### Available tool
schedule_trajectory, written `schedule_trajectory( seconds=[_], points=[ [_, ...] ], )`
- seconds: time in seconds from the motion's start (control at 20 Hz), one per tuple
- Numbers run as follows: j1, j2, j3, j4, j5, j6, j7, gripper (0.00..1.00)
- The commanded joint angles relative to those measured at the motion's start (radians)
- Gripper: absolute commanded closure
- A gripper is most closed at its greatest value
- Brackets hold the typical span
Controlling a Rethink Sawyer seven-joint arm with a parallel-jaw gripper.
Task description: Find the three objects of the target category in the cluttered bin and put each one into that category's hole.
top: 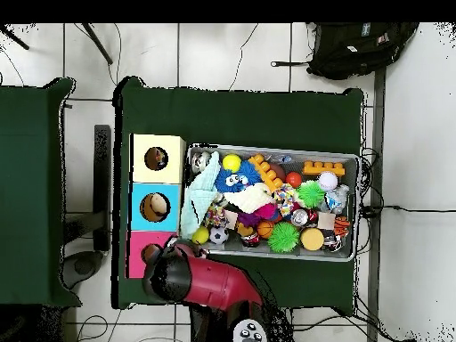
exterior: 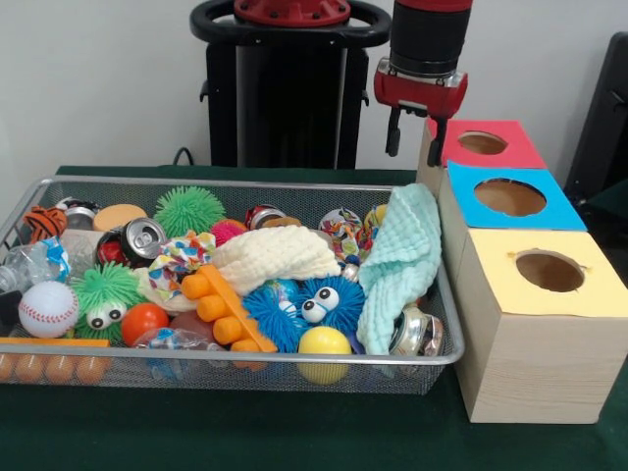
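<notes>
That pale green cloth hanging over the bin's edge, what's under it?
A shiny can pokes out below the green cloth. Whatever else the cloth covers is hidden.

Black backpack [top: 360,46] — tiled floor [top: 232,53]

My claw [exterior: 416,132] hangs from glossy red and black plastic. The bin [exterior: 294,365] is fine silvery wire mesh. The mint towel [exterior: 402,260] is soft, crinkled cloth. The cans [exterior: 134,240] shine like metal. The boxes [exterior: 535,363] are pale, matt wood with coloured tops. The desk [exterior: 235,432] wears dull green cloth.
</notes>
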Motion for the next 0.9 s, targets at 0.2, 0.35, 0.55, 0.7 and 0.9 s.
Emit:
schedule_trajectory(
  seconds=[0.2, 0.35, 0.55, 0.7, 0.9],
  points=[
    [-0.015, 0.044, 0.054, -0.149, -0.011, 0.090, 0.085, 0.00],
    [-0.010, 0.052, 0.059, -0.155, -0.002, 0.083, 0.098, 0.00],
    [0.004, 0.038, 0.041, -0.152, 0.002, 0.098, 0.115, 0.00],
    [0.005, 0.046, 0.036, -0.141, 0.009, 0.086, 0.130, 0.00],
    [0.001, 0.064, 0.025, -0.155, -0.008, 0.075, 0.113, 0.00]
  ],
)
